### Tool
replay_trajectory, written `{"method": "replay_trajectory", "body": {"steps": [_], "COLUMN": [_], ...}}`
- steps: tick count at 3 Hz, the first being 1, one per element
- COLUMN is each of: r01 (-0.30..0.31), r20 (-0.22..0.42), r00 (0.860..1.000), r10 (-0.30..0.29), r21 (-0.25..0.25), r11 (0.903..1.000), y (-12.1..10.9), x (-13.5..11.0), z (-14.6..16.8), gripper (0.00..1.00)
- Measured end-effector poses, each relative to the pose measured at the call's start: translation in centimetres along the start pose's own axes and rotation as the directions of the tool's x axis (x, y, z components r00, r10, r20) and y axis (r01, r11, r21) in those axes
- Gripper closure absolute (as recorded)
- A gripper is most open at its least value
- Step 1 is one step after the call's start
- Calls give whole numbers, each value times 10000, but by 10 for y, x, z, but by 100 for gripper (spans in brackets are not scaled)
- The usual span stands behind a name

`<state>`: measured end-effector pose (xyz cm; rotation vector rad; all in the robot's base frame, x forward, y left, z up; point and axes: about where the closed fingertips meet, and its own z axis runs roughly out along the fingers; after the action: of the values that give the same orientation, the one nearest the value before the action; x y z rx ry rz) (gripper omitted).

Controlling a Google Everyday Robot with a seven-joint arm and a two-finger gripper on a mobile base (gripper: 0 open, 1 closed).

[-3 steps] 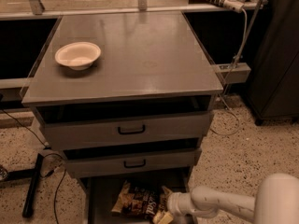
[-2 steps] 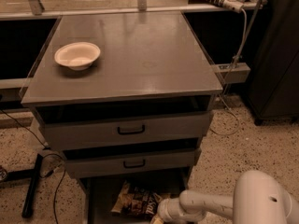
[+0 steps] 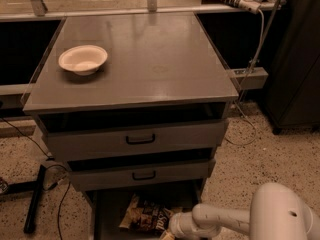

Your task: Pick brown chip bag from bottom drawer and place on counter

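The brown chip bag (image 3: 146, 216) lies flat on the floor of the open bottom drawer (image 3: 107, 213), below the two upper drawers. My gripper (image 3: 166, 235) is at the bottom edge of the view, right at the bag's right end, at the tip of the white arm (image 3: 220, 221) that reaches in from the lower right. The gripper is mostly cut off by the edge of the view. The grey counter (image 3: 160, 64) tops the cabinet and is out of the arm's reach here.
A white bowl (image 3: 83, 59) stands on the counter's left side. The two shallower drawers (image 3: 140, 139) with black handles stick out slightly above the bottom drawer. Cables and a black stand leg (image 3: 36, 199) lie on the floor at the left.
The arm has moved left and lower, bringing the gripper from the drawer's right side up to the bag's right end. The bag has not moved.
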<state>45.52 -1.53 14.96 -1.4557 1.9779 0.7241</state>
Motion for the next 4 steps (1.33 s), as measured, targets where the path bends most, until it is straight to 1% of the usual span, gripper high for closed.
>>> {"method": "replay_trajectory", "body": {"steps": [3,4], "r01": [0,0], "r20": [0,1], "r00": [10000,10000], "r10": [0,0], "r21": [-2,-2], "r11": [10000,10000], "y": [0,0], "x": [0,0], "z": [0,0], "gripper": [86,100]}}
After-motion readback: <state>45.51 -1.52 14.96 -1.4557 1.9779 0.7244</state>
